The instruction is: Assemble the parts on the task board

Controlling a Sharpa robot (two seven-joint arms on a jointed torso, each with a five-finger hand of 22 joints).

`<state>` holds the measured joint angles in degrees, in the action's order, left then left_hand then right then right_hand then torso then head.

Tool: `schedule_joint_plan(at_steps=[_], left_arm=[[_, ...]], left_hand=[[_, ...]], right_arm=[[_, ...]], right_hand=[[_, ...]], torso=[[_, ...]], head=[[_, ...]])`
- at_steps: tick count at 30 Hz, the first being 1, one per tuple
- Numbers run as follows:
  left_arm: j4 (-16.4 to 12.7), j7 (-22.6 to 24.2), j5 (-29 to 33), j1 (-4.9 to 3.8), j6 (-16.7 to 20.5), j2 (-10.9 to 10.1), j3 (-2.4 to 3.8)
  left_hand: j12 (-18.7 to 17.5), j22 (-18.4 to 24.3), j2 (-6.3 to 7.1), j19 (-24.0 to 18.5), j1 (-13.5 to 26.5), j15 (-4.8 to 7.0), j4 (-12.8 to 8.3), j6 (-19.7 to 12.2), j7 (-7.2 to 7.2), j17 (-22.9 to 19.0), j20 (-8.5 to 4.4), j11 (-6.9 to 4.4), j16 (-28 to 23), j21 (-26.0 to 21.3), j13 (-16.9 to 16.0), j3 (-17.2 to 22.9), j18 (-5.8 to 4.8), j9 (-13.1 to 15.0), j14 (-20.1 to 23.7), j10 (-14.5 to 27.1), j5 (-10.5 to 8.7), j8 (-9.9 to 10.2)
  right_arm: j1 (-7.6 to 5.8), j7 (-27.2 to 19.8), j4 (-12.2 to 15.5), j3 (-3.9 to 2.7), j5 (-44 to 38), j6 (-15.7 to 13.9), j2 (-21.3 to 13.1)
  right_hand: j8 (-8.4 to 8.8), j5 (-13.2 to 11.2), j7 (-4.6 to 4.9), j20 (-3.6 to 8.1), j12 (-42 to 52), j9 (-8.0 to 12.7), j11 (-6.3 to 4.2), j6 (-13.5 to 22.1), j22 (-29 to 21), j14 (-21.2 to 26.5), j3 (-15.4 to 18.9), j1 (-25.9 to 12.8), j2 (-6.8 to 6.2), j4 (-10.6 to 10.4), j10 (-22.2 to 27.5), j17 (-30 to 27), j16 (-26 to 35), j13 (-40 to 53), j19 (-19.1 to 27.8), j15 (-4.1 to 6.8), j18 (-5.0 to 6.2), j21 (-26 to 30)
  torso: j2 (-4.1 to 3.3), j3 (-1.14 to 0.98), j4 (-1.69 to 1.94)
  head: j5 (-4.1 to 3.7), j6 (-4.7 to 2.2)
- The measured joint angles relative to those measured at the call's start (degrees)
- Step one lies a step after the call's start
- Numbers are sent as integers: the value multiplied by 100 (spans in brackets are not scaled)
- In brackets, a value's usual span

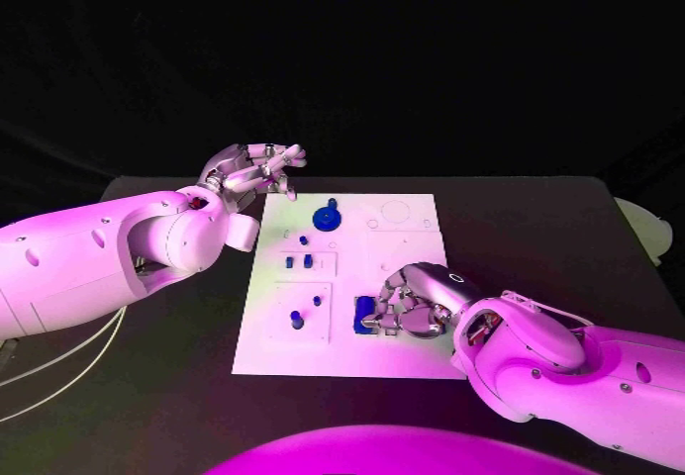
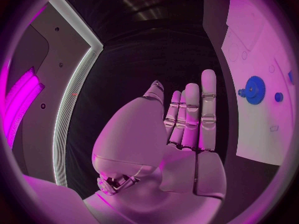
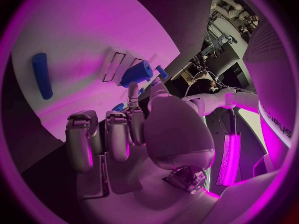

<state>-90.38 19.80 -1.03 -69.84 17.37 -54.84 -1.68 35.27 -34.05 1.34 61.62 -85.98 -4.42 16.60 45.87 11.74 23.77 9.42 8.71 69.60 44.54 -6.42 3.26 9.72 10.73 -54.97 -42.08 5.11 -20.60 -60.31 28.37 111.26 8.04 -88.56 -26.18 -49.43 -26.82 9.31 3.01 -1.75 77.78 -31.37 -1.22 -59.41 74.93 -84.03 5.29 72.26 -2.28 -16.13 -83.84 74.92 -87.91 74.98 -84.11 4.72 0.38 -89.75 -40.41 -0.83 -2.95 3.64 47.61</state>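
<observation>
Right robot hand (image 1: 410, 305) curled over blue block (image 1: 365, 317) on task board (image 1: 407, 361); grip uncertain.
Left robot hand (image 1: 254, 170) open, idle; block might jam if tilted.

Black table (image 1: 542, 228), dark backdrop (image 1: 429, 79)

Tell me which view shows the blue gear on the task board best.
The left wrist view: the blue gear lies unobstructed on the white task board, teeth visible along its rim. The head view shows it smaller, near the board's far end beside the left hand. In the right wrist view I cannot pick it out.
</observation>
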Motion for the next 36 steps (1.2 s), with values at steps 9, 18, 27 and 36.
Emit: schedule_joint_plan(at_steps=[9, 18, 27, 36], left_arm=[[3, -2, 0, 0, 0, -2, -3], [-1, -5, 0, 0, 0, -8, -5], [-3, -7, 0, 0, 0, -17, -5], [-3, -8, 0, 0, 0, -24, -5]], left_hand=[[0, -4, 0, -21, 0, -21, 0, 0, 0, 0, 21, 0, 0, 0, 0, 0, 0, 0, 21, 0, 0, 0], [0, -4, 0, -21, 0, -21, 0, 0, 0, 0, 21, 0, 0, 0, -1, 0, 0, 0, 20, 0, 0, 0], [0, -4, 0, -21, 0, -20, 0, 0, 0, 1, 21, 0, 0, 0, -1, 0, 0, 0, 20, 0, 0, 0], [0, -3, 0, -21, 0, -20, 0, 0, 0, 1, 21, 0, 0, 0, -1, 0, 0, 0, 20, 0, 0, 0]], right_arm=[[4, -31, -109, 4, 54, 35, 79], [2, -24, -156, -2, 19, 52, 137], [0, -27, -143, -3, -104, 49, 140], [6, 7, -179, 5, -255, 52, 122]], right_hand=[[0, 0, 0, 0, 28, 0, 0, 0, -1, 0, -16, 98, 81, -16, 1, -1, 0, 18, 0, -1, 0, 0], [0, -170, -36, 0, 133, 25, -8, -36, -1, 0, -145, 461, 109, -27, -8, -1, 0, 24, 0, -2, 0, 0], [0, -215, -64, 21, 205, 35, -12, -65, -2, 2, -223, 709, 2, 18, -11, -1, 0, 29, 21, 0, 0, 0], [0, -210, -64, 21, 250, 41, -12, -65, -2, 15, -278, 817, 90, 26, -11, -1, 0, 243, 21, 12, 0, 0]], torso=[[-6, 3, 7], [-9, 7, 6], [-8, 3, 2], [-8, 3, 2]], head=[[19, -5], [29, 10], [33, 27], [37, 27]])
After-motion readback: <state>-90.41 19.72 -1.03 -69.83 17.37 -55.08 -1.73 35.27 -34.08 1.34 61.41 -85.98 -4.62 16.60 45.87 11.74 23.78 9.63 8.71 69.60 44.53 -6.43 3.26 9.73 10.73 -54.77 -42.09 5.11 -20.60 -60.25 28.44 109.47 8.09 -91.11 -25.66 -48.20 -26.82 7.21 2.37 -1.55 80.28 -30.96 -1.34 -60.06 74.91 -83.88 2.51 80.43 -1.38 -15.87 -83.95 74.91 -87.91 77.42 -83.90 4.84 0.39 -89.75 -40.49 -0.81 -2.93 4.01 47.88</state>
